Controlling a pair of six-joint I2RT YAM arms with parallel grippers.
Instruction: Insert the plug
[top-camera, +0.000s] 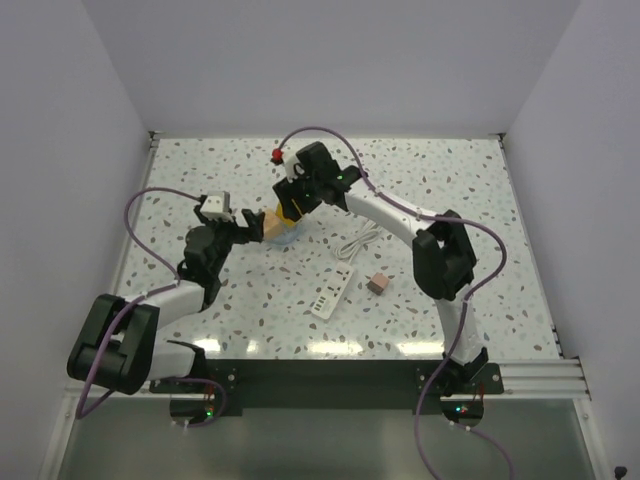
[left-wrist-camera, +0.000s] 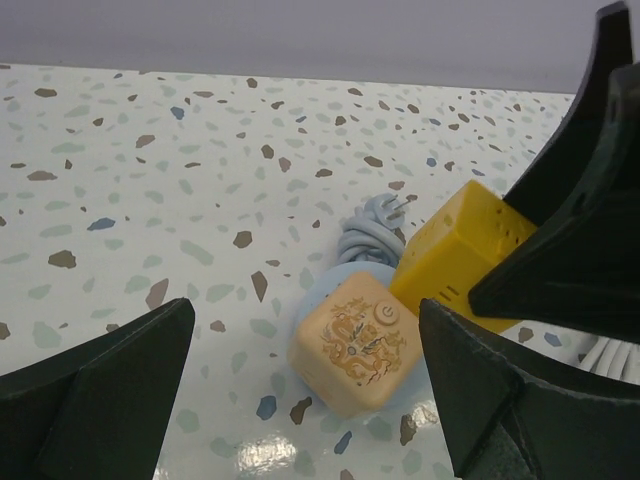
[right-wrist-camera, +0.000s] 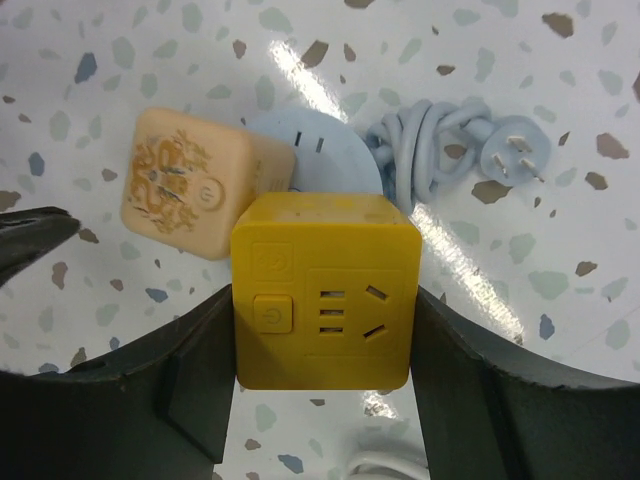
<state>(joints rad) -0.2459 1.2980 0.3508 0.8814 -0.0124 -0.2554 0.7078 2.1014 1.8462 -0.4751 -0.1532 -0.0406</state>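
Two sides of yellow cube (right-wrist-camera: 325, 250) behind right tool (right-wrist-camera: 322, 330)

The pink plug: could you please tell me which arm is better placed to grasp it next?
Probably left: the left pincer is open and empty; the right pincer clamps the yellow cube. The plug lies right of centre, though.

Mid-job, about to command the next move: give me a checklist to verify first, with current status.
1. Right tool gripping the yellow cube: ok.
2. Yellow cube's socket face uncovered: ok.
3. Left tool open and empty: ok.
4. Plug held by a tool: not ok, it lies loose beside the power strip.
5. Peach cube clear of the yellow cube: cannot tell, they look touching.
6. Plug's prong direction: cannot tell.
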